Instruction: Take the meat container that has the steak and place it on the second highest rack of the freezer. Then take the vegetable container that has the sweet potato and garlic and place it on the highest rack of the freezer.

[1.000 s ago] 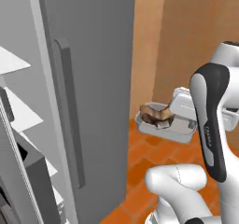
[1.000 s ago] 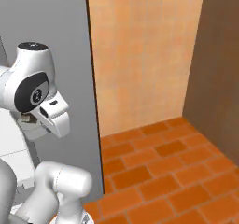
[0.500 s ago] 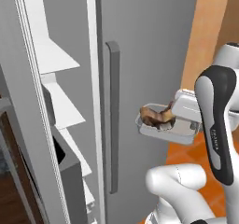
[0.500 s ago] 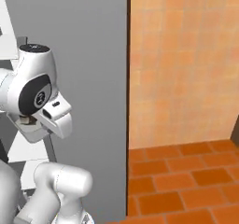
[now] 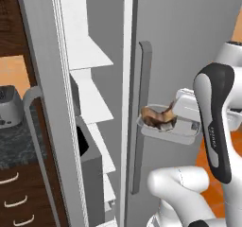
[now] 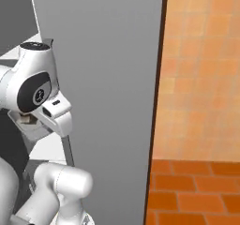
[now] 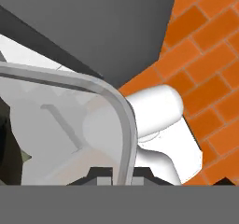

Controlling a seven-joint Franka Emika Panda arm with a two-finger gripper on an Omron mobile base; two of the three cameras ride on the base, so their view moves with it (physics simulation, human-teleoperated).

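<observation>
My gripper (image 5: 178, 123) is shut on the near rim of the meat container (image 5: 163, 129), a shallow grey tray held level in front of the grey door (image 5: 189, 41) and beside its long vertical handle (image 5: 142, 117). The dark red-brown steak (image 5: 155, 117) lies in the tray. To the left the freezer (image 5: 94, 79) stands open, showing its stacked white shelves. The highest rack (image 5: 89, 51) and the second highest rack (image 5: 97, 103) are both bare. In the hand view the tray rim (image 7: 125, 120) curves between my fingertips (image 7: 100, 173). The sweet potato and garlic are out of view.
A grey bin (image 5: 90, 164) sits low inside the freezer. The other grey door (image 5: 45, 126) hangs open on the left. Beyond it are a dark counter with a small grey appliance (image 5: 8, 105) and wooden drawers (image 5: 14, 193). Orange brick floor (image 6: 197, 191) and a tiled wall (image 6: 206, 69) lie to the right.
The whole picture has slid rightward as the base moved, so the dark counter and drawers have come into view. The tray stays in my gripper, now in front of the door handle.
</observation>
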